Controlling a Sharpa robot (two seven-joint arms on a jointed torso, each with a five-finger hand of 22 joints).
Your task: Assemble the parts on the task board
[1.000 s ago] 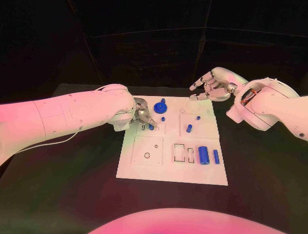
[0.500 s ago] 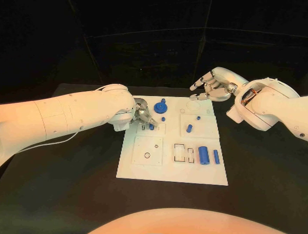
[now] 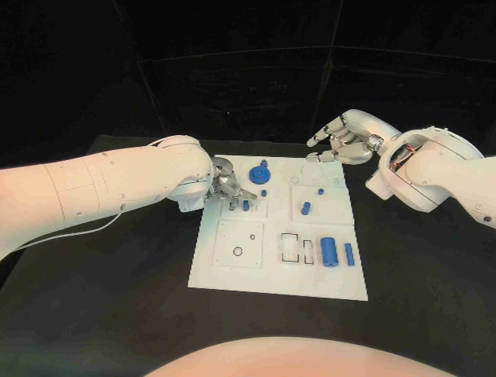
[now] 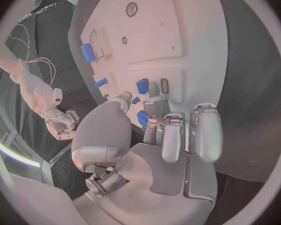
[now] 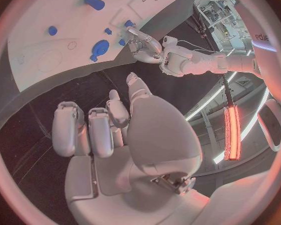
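Head view: white rectangular task board [image 3: 235, 271] sits mid-table. Left hand [image 3: 227, 188] is over the board's left edge in the upper half, fingertips bunched above a small blue peg-like part [image 3: 245, 206] by a square recess. Just beyond it stands a blue round gear-like part [image 3: 258, 174]. A short blue slanted part [image 3: 304, 207] lies mid-board; a fat blue cylinder [image 3: 327, 251] and a thin blue bar [image 3: 348, 253] lie near the right edge, lower down. Right hand [image 3: 344, 138] hovers off the far right corner, fingers loosely curled, nothing in it.

Left wrist view: left hand's fingers [image 4: 167, 130] reach over the board, tips hovering above the small blue pieces.

Right wrist view: right hand fingers [image 5: 90, 127] part-curled, empty, well off the board.

Handling guess: parts look like rigid plastic, light, smooth, so likely slippery and easy to flick. Small peg wants a fingertip pinch across its sides near the top, kept upright for insertion. Fat cylinder will roll; take it across the diameter at mid-length.
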